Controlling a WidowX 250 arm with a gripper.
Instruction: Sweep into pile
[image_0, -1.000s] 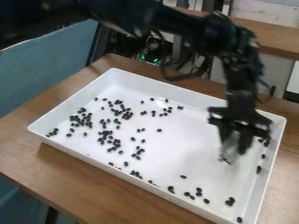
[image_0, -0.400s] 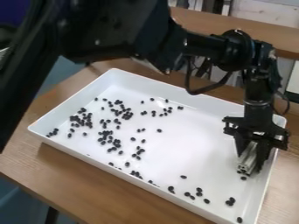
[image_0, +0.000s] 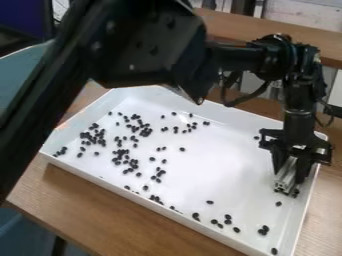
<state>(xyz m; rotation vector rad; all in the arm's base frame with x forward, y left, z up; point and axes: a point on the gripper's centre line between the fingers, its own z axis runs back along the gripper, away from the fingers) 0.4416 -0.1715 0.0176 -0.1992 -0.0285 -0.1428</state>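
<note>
The pincer (image_0: 292, 175) is clamped on a silvery metal bar (image_0: 286, 179), hanging over the right-hand part of the white tray (image_0: 207, 172). Small black pieces (image_0: 145, 132) lie in the tray, many in loose clusters toward its left side, others along its near edge and near the bar. The tray rests on the wooden surface (image_0: 73, 190).

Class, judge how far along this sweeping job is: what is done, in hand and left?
Little looks done: the dark pieces lie in loose clumps, with no single pile. In hand: the pincer grips a grey bar low at the white tray's picture-right end. Left: gathering the clumps and the near-side strays.
</note>
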